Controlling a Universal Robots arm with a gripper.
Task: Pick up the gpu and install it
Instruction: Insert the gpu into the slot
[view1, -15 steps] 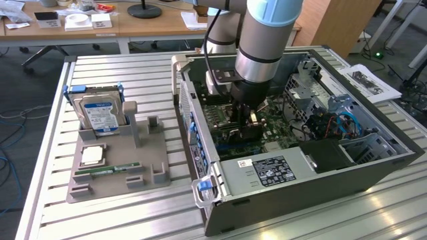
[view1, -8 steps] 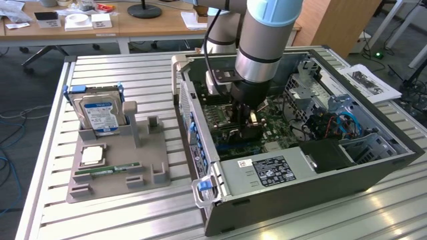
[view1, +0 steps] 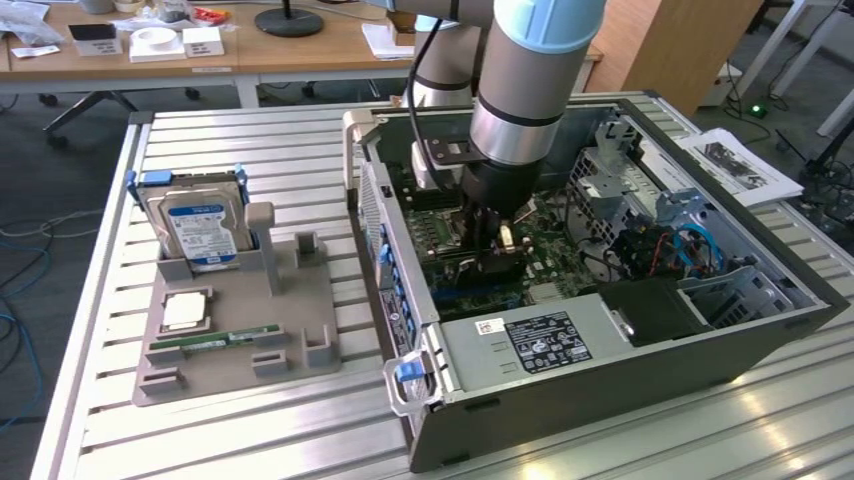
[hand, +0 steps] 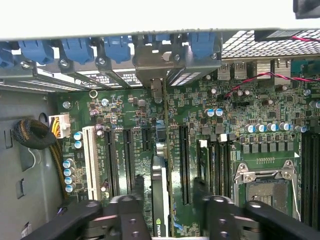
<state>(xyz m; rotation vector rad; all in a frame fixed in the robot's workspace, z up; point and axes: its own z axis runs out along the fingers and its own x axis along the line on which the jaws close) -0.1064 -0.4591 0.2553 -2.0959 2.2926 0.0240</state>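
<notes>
Loosely, claw (hand: 169, 185) straddles gpu (hand: 159, 202) edge, gaps beside

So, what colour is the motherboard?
The motherboard is green; the wrist view shows it best.

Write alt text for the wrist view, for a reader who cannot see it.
The gpu stands edge-on among the black expansion slots of a green motherboard, open jaws on either side of it. A row of blue latches runs beyond it; a CPU socket sits to one side.
</notes>
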